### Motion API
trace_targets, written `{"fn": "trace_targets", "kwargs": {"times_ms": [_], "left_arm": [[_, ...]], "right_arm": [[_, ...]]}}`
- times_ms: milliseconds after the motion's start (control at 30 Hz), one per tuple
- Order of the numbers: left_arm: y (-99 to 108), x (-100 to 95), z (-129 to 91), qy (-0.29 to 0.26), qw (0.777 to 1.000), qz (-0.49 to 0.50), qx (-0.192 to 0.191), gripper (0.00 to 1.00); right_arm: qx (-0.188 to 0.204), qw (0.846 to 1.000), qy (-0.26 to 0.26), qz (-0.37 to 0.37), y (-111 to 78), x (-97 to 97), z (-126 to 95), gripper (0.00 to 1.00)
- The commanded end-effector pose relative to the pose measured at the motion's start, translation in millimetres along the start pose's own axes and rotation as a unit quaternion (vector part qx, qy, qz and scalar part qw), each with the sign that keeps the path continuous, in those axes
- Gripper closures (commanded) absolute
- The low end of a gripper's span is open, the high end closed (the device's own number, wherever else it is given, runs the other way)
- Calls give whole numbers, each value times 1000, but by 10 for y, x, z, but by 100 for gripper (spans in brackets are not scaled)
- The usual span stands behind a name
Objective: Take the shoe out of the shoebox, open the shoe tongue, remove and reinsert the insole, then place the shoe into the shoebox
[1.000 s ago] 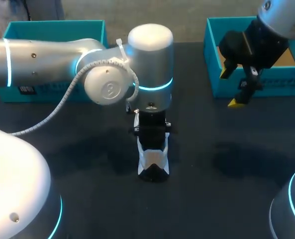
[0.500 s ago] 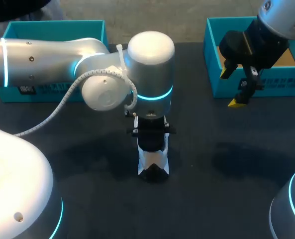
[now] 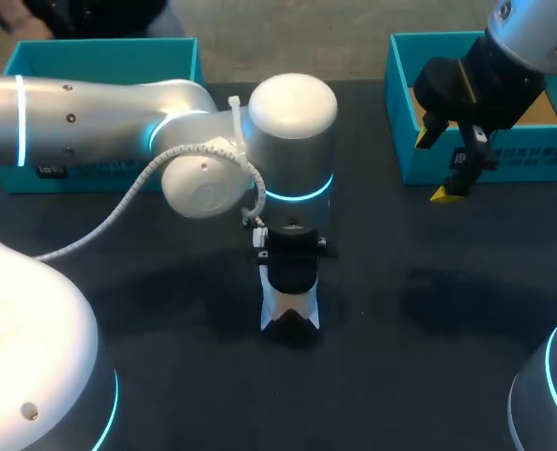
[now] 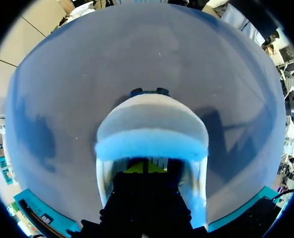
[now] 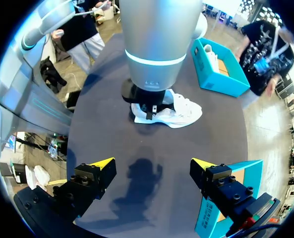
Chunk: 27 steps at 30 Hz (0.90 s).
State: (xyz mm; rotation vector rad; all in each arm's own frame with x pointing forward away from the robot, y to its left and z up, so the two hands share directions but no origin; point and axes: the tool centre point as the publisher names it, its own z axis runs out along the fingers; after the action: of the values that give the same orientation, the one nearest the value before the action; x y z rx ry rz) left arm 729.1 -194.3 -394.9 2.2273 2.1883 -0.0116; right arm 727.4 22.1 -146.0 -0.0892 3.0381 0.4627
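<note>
- The white-and-black sports shoe (image 3: 290, 310) stands on the black table (image 3: 428, 357), already out of the teal cardboard shoebox (image 3: 405, 141) well off to its right.
- In the last second the left gripper (image 4: 146, 167) has eased further over the shoe and now reaches into its opening. The shoe has not shifted.
- I cannot tell whether it pinches anything.
- This looks like the start of the tongue or insole step.
- The right gripper (image 5: 151, 163) hangs spread and empty, well apart from the shoe and unmoved.

Silver arms (image 3: 81, 113), cyan rings (image 3: 297, 194), white coiled cable (image 3: 109, 214), black yellow-tipped hand (image 5: 151, 164).
</note>
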Motion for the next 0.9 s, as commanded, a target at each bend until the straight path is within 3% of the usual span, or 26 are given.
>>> {"fn": "trace_targets", "kwargs": {"times_ms": [33, 500, 700, 800, 833, 900], "left_arm": [[-89, 133, -175, -15, 1000, 6, -4, 100], [-167, 70, 134, -7, 1000, 18, 9, 100], [-88, 97, -127, -17, 999, 9, -30, 100], [-27, 110, -259, -19, 997, -5, -71, 100], [-15, 104, -317, -6, 994, -10, -106, 100], [28, 91, -392, -15, 992, -21, -124, 100]], "right_arm": [[2, 1000, 1, 1, 10, -13, 12, 0], [2, 1000, 1, 1, 10, -13, 12, 0], [2, 1000, 1, 1, 10, -13, 12, 0], [2, 1000, 1, 1, 10, -13, 12, 0], [2, 1000, 1, 1, 10, -13, 12, 0], [2, 1000, 1, 1, 10, -13, 12, 0]]}}
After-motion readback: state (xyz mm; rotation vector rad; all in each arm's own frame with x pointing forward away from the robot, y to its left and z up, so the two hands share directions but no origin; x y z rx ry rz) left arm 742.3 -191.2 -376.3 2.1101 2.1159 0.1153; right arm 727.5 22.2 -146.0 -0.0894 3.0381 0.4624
